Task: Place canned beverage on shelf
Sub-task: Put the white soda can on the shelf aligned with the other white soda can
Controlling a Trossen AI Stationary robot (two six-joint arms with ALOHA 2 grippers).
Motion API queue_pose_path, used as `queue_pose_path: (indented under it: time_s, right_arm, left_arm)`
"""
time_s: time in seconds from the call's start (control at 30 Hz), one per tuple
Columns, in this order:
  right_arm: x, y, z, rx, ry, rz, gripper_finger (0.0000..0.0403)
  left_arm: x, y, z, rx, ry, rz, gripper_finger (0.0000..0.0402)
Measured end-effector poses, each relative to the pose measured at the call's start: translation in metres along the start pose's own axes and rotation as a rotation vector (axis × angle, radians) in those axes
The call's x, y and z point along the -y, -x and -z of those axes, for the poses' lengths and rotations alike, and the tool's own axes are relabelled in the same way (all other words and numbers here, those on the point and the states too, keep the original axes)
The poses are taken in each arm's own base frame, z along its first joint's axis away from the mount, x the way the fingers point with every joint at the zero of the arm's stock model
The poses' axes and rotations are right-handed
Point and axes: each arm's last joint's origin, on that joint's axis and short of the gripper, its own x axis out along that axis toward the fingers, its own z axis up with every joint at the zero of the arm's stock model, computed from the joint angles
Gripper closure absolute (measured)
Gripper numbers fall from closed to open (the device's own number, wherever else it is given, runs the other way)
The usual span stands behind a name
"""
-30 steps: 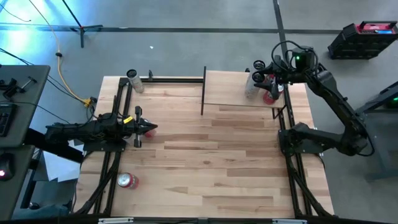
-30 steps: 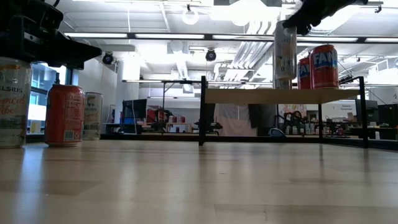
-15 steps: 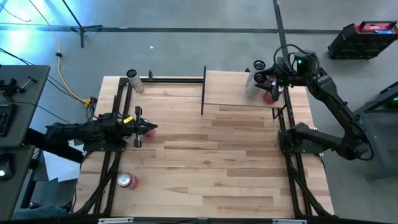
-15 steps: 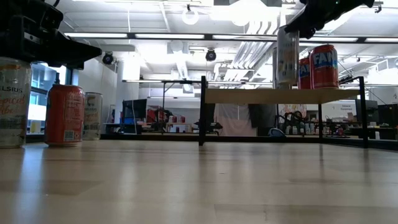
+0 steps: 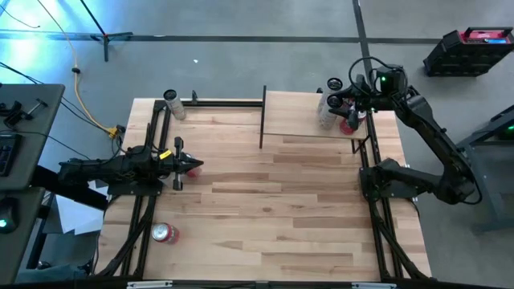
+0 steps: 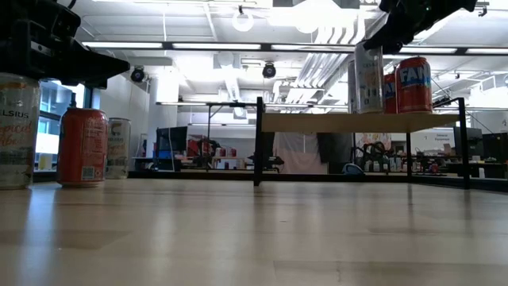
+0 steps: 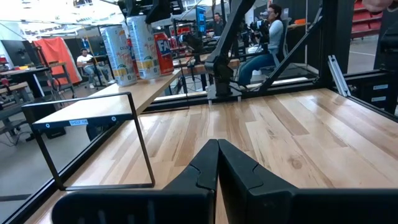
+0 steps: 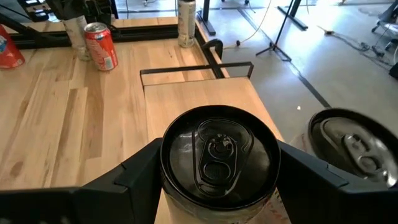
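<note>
Right gripper (image 8: 217,186) sits over the shelf (image 5: 297,120), jaws spread around a pale can (image 8: 219,163), one finger (image 8: 134,180) on each side of its rim. Can stands upright between the jaws; in the low view its base looks on the shelf board or just above it, cannot tell which. Whether the fingers press the can wall or are just clear of it, cannot tell.

A red can (image 6: 413,83) stands just beside the jaws on the shelf, and another can top (image 8: 354,146) is right next to the outer finger. Shelf edge and black upright (image 6: 463,139) are near that side too.

Risks, judged: if the jaws open wider, the outer finger could knock the neighbour can over or off the shelf. If the gripper lifts while a finger drags on the rim, the pale can could tip. A release above the board could make it wobble.

Left gripper (image 7: 217,163) waits over the worktop (image 5: 265,209), well apart, jaws pressed together, empty.
</note>
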Motion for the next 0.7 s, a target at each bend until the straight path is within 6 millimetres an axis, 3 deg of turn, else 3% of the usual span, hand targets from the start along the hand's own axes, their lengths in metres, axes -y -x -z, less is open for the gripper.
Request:
queue_pose_path:
  time_s: [0.7]
  right_arm:
    - [0.0008,-0.0013,0.0013,-0.015,-0.048,0.005,0.0157]
  left_arm:
    - [0.0,0.0,-0.0001,0.001,0.0,0.0,0.0398]
